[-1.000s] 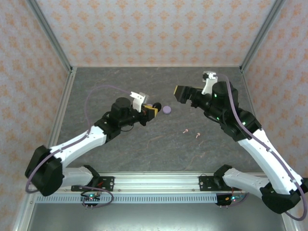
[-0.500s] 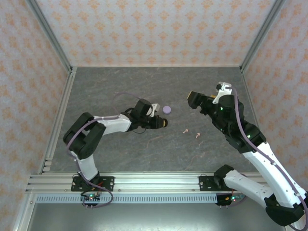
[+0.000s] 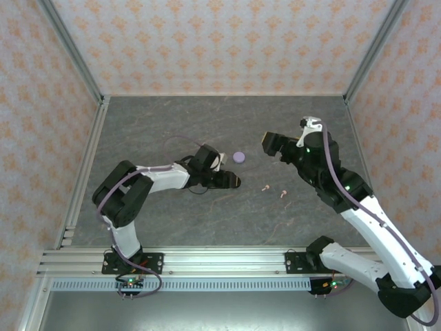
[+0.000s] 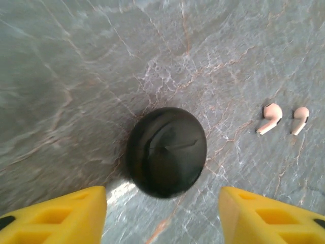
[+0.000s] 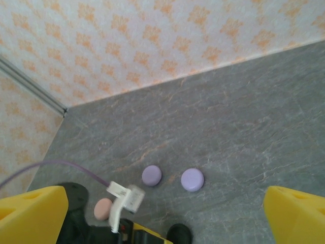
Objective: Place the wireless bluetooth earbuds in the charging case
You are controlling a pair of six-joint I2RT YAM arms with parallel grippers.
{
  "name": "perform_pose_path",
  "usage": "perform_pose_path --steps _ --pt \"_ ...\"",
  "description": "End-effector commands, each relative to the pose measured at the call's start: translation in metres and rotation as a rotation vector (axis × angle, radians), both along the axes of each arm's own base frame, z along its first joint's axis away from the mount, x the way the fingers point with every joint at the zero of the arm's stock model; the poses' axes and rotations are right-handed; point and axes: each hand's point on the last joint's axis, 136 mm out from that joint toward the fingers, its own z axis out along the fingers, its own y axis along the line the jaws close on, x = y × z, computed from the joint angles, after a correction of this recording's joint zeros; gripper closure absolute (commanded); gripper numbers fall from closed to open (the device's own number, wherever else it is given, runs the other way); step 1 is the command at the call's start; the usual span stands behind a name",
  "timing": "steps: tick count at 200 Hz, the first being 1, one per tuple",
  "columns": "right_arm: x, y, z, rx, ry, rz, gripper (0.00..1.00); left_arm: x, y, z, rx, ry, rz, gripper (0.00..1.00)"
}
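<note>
Grey veined stone-look tabletop (image 3: pixel 165 117) is closed in by orange-patterned wall panels (image 3: pixel 207 41) at the back and both sides, with an aluminium rail (image 3: pixel 220 258) along the near edge.

The left arm is folded sharply. Its elbow is out near the left wall and its forearm runs low across the table to the left gripper (image 3: pixel 233 181), near the middle. In the left wrist view its yellow fingers (image 4: pixel 56 213) are spread wide and hold nothing. A black round glossy case (image 4: pixel 166 151) lies closed on the table just ahead of the fingertips, in line with the gap.

The right arm climbs from its base and reaches inward. The right gripper (image 3: pixel 271 143) is raised above the table and tilted toward the back left corner. Its yellow fingers (image 5: pixel 30 213) are also wide apart and empty.

The two pale pink stemmed earbuds (image 4: pixel 269 118) lie side by side on bare table to the right of the black case, between the two grippers.

The back and left of the table are open. Behind the left gripper sit two lilac round pucks (image 5: pixel 152 175), close together. A pale pink round puck (image 5: pixel 103 208) sits against the left wrist, partly hidden by it.
</note>
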Motion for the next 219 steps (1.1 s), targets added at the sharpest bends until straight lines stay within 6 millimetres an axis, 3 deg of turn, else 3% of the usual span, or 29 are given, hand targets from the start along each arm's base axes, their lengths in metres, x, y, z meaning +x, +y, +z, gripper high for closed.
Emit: perform_pose_path --steps 1,41,83,118,148,178,219 --pt "0.007 0.022 -0.012 0.008 0.039 0.082 0.01 0.016 0.034 0.046 0.058 -0.149 0.061 0.36" --pt "0.020 0.081 -0.043 0.027 0.193 0.285 0.01 0.023 0.091 0.102 0.130 -0.311 0.200 0.24" --pt "0.035 0.140 -0.097 -0.147 0.297 0.383 0.01 0.024 0.166 0.134 0.182 -0.373 0.407 0.11" --pt "0.051 0.185 -0.140 -0.225 0.436 0.329 0.01 0.024 0.221 0.136 0.187 -0.326 0.566 0.10" --pt "0.056 0.225 -0.181 -0.276 0.513 0.272 0.01 0.021 0.257 0.134 0.189 -0.299 0.675 0.09" --pt "0.063 0.260 -0.208 -0.308 0.520 0.252 0.02 0.010 0.292 0.125 0.239 -0.241 0.766 0.09" --pt "0.072 0.286 -0.246 -0.401 0.568 0.239 0.12 -0.006 0.310 0.109 0.266 -0.182 0.784 0.09"
